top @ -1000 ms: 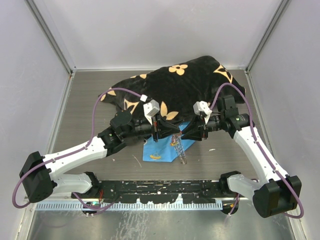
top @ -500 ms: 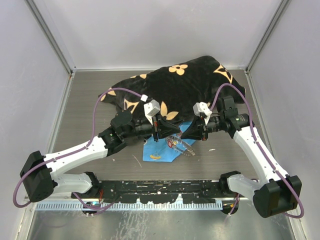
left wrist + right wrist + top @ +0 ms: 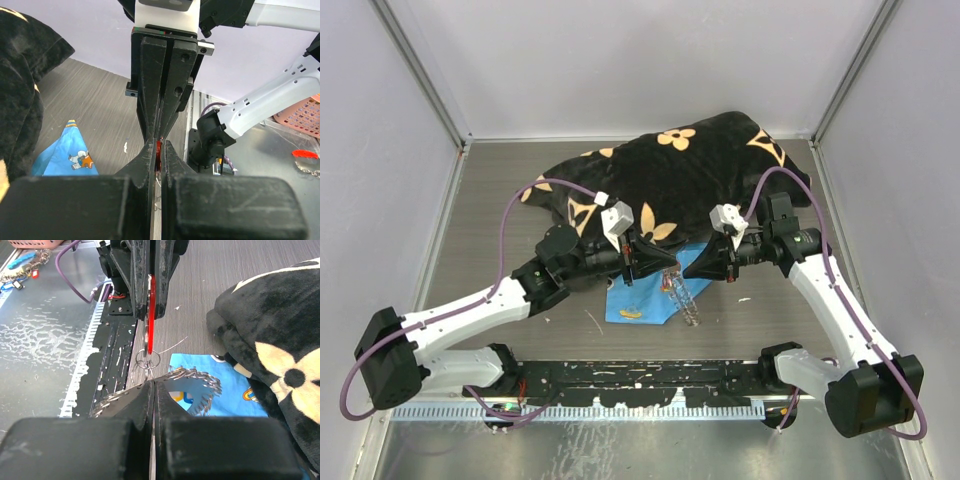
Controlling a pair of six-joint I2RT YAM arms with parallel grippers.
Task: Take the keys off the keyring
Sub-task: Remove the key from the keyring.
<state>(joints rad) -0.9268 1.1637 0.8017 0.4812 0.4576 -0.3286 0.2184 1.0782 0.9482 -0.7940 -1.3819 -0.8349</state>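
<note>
Both my grippers pinch tight, tip to tip, over the middle of the tabletop.

The keyring (image 3: 187, 376) is a thin silver loop, bumpy like a tiny chain, and my right gripper (image 3: 154, 386) is shut on nothing beside it. A flat red key (image 3: 151, 310) meets a small smooth ring (image 3: 148, 359) at its lower end, and my left gripper (image 3: 159, 146) squeezes the red part. The loop hangs in the air above a soft blue cloth (image 3: 638, 300) with little cartoon prints, lying a bit toward the near edge. A fluffy black blanket (image 3: 690, 170) with cream flowers fills the far side, close behind both wrists. Both arms reach in from the near corners, elbows bent, wrists turned to face each other.
</note>
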